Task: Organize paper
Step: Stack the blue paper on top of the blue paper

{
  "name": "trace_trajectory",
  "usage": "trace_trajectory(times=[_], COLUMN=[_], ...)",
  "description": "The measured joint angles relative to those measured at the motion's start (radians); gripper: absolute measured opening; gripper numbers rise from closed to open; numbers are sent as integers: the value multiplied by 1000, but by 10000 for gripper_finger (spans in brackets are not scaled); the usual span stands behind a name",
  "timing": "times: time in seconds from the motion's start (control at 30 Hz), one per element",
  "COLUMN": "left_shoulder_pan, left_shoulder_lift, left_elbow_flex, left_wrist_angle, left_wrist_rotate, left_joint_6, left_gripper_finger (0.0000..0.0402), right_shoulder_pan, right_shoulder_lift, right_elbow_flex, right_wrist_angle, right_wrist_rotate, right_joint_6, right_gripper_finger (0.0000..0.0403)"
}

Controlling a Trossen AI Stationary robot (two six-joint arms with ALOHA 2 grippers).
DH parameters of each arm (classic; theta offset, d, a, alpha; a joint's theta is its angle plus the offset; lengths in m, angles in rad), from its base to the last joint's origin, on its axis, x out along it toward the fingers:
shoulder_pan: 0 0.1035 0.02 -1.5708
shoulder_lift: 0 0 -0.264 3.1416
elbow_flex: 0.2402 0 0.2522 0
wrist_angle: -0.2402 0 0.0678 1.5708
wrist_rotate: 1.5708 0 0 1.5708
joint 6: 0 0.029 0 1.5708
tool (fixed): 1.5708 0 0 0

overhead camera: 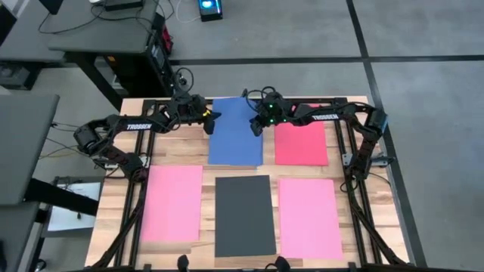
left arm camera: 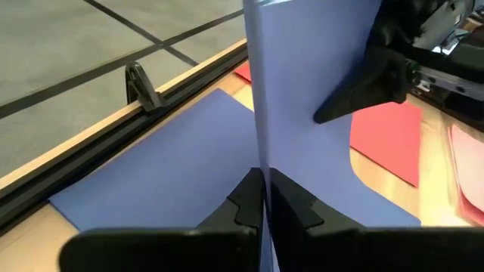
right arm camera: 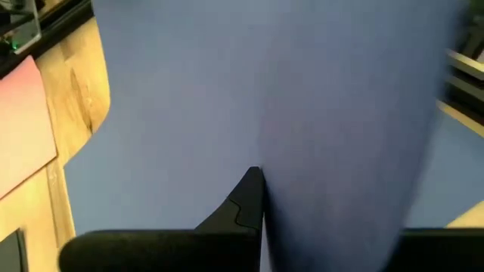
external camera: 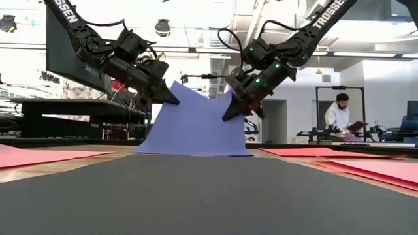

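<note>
A blue sheet of paper (external camera: pixel 196 124) stands raised at the table's far middle, its lower edge (external camera: pixel 192 154) on the table. My left gripper (external camera: pixel 171 99) and my right gripper (external camera: pixel 230 114) are shut on its two upper ends, left and right. In the left wrist view more blue paper (left arm camera: pixel 144 181) lies flat beneath, by the far rail; I cannot tell whether it is a second sheet. A red sheet (overhead camera: pixel 301 145) lies flat to the right. Two pink sheets (overhead camera: pixel 172 202) (overhead camera: pixel 308 217) and a dark grey one (overhead camera: pixel 243 215) lie flat along the near side. My left gripper pinches the raised blue sheet's left edge (left arm camera: pixel 260 155) between its two fingers (left arm camera: pixel 243 198). It comes from the table's left, slanting downward. The sheet stands upright beyond the fingers, with its lower edge on the table. My right gripper pinches the same sheet at its upper right end (external camera: pixel 232 104), coming from the table's right and slanting down. In the right wrist view one finger (right arm camera: pixel 246 198) shows against the sheet (right arm camera: pixel 302 151); the paper hides the other. The sheet curves gently between the two grippers.
A black rail with a clamp (left arm camera: pixel 141 83) runs along the table's far edge. Beyond the table stand dark desks (overhead camera: pixel 98 38), and a person (external camera: pixel 339 116) is in the room at the right. Bare wood (overhead camera: pixel 181 147) lies left of the blue paper.
</note>
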Motion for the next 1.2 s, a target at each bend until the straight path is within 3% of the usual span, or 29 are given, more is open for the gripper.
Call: trace_trajectory(times=[1.2], left_shoulder_pan=[0], left_shoulder_lift=[1], left_elbow_flex=[0], left_wrist_angle=[-40], left_wrist_rotate=[-93], left_joint_6=[49], left_gripper_finger=[0], right_shoulder_pan=[-16], right_shoulder_lift=[0], right_elbow_flex=[0], right_wrist_angle=[3], right_wrist_rotate=[23], right_joint_6=[-2], right_gripper_finger=[0])
